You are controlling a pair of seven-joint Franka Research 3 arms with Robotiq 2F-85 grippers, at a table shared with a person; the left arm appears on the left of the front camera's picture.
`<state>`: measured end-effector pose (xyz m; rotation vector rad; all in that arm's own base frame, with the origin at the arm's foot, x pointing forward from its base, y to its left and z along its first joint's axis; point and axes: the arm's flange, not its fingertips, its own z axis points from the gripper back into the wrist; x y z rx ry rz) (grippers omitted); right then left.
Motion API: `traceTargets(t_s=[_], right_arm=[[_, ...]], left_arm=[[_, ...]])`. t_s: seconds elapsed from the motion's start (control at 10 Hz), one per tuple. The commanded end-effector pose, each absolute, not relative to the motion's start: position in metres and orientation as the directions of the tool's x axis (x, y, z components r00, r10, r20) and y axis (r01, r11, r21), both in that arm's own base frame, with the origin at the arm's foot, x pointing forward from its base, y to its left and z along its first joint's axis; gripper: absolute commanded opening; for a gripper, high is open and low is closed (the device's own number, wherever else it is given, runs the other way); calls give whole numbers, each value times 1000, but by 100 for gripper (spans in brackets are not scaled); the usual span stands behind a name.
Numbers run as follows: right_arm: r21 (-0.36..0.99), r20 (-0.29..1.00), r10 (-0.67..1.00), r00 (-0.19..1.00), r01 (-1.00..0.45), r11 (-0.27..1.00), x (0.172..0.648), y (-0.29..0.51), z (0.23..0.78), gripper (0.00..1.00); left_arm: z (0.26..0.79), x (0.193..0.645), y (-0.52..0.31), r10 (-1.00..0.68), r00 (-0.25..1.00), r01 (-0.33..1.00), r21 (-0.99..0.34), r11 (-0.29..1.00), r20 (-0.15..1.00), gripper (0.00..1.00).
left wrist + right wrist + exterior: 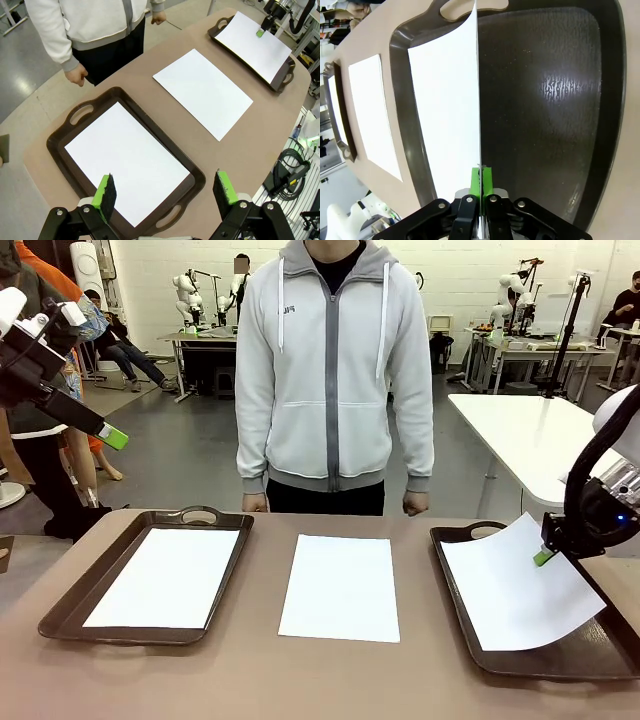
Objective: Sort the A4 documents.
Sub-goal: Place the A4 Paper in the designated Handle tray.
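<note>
The right end effector (544, 557) pinches a tilted A4 sheet (515, 595) over the right tray (560, 665); the left end effector (165, 187) hovers spread above the left tray (161, 137).

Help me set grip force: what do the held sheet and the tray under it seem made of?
The held sheet: thin matte white paper, judging by how it bows up from the right gripper. The tray: dark brown, probably plastic; its pebbled floor shows a soft glare, so semi-gloss.
</note>
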<state>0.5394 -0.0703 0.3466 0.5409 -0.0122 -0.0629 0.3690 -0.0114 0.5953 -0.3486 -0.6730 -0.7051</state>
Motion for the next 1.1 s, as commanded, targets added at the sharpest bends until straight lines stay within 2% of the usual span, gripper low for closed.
traceTargets(t_s=[0.0, 0.1, 0.3, 1.0], right_arm=[[507, -23, -83, 996, 84, 858, 541, -70, 348, 1], [499, -24, -92, 995, 92, 861, 541, -72, 349, 5], [490, -10, -103, 995, 95, 867, 540, -76, 352, 20], [405, 41, -160, 986, 130, 905, 531, -92, 367, 83]], left_arm=[[595, 371, -11, -470, 566, 690, -77, 720, 677, 100], [595, 371, -11, -470, 566, 690, -77, 720, 677, 100], [595, 371, -11, -470, 566, 690, -77, 720, 677, 100], [595, 371, -11, -470, 566, 690, -77, 720, 677, 100]])
